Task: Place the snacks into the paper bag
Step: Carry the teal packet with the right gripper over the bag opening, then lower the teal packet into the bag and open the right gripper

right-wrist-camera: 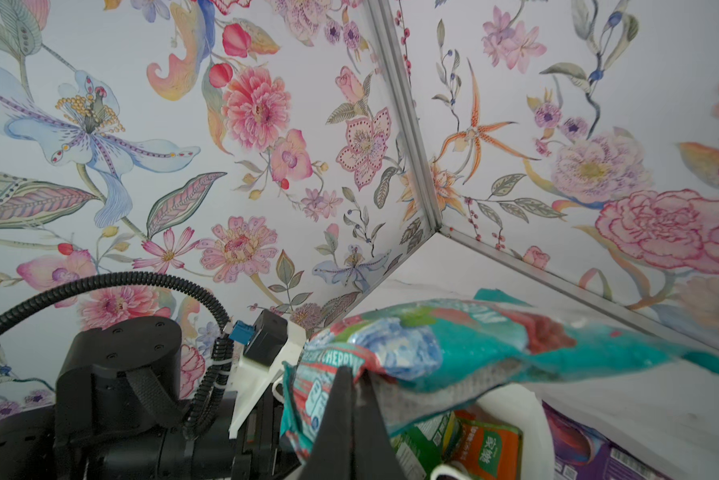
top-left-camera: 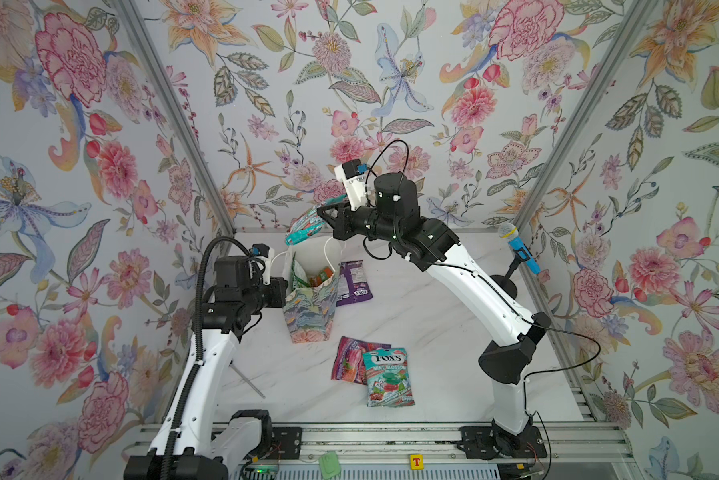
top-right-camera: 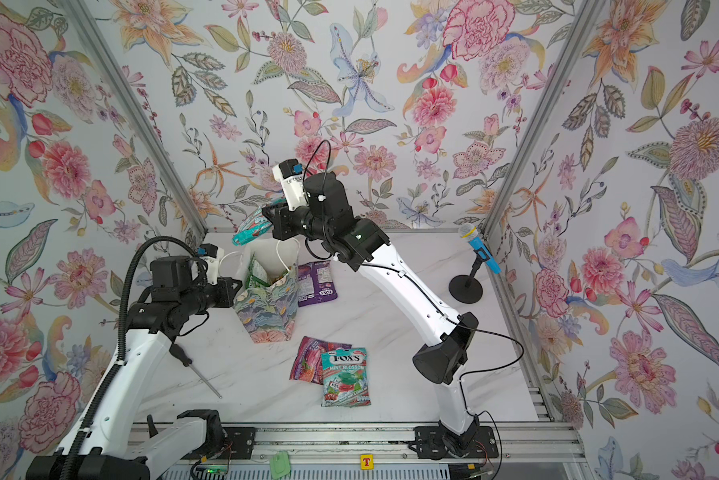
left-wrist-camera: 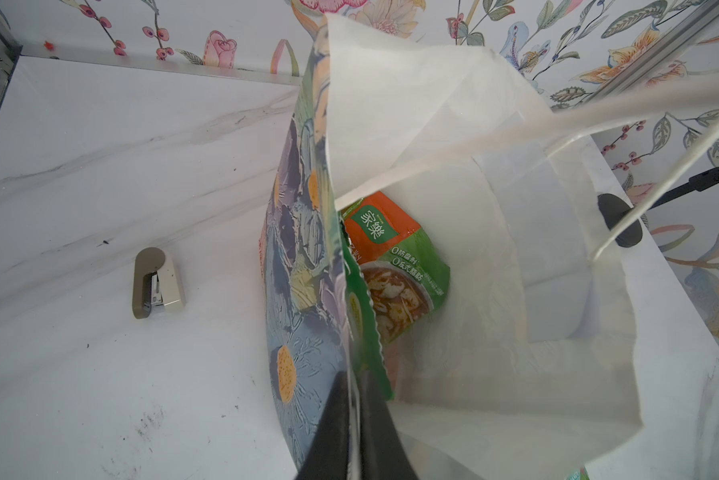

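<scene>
Both top views: the paper bag [top-left-camera: 311,309] stands upright on the bench [top-left-camera: 424,332] with its mouth open. The left pincer [top-left-camera: 286,286], at the bag's 9 o'clock, is closed on the rim. The right pincer [top-left-camera: 323,216] is clamped on a teal pouch [top-left-camera: 301,230], held in the air over the mouth at 12 o'clock. A purple pouch [top-left-camera: 354,282] lies just beside the bag at 3 o'clock. At 5 o'clock, apart from the bag, a mint pouch [top-left-camera: 386,376] overlaps a pink pouch [top-left-camera: 347,359].

Left wrist view: the pincer's fingers [left-wrist-camera: 328,436] pinch the bag wall. An orange-green packet [left-wrist-camera: 395,266] lies inside. A stapler [left-wrist-camera: 158,282] lies on the bench near the bag.

Right wrist view: the fingers [right-wrist-camera: 337,424], drawn together, grip the teal pouch's edge above the bag's opening.
</scene>
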